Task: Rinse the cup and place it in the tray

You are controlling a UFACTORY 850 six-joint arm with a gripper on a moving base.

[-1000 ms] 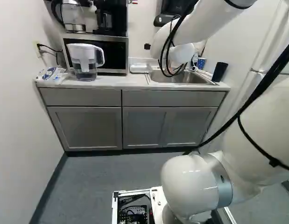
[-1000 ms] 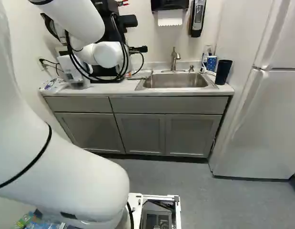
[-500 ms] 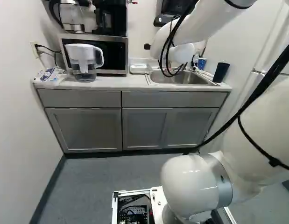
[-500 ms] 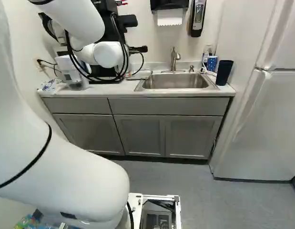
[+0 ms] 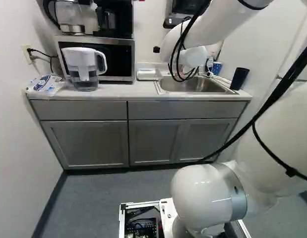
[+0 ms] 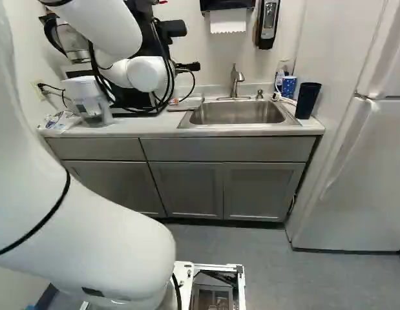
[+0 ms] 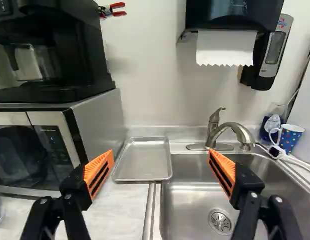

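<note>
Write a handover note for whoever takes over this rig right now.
Tool: open, nothing between its fingers, facing the counter's back wall.
Cups: a blue dotted mug and a dark tumbler stand by the sink, at its right in the right base view. Which one is meant, I cannot tell.
Tray: metal, on the counter between microwave and sink, no cup on it.
Done: no placing; rinsing cannot be told.
Left: apparently grasp, rinse under the faucet, place in tray.

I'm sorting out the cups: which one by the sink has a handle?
The blue dotted mug has one; the taller, black tumbler beside it shows none.
</note>
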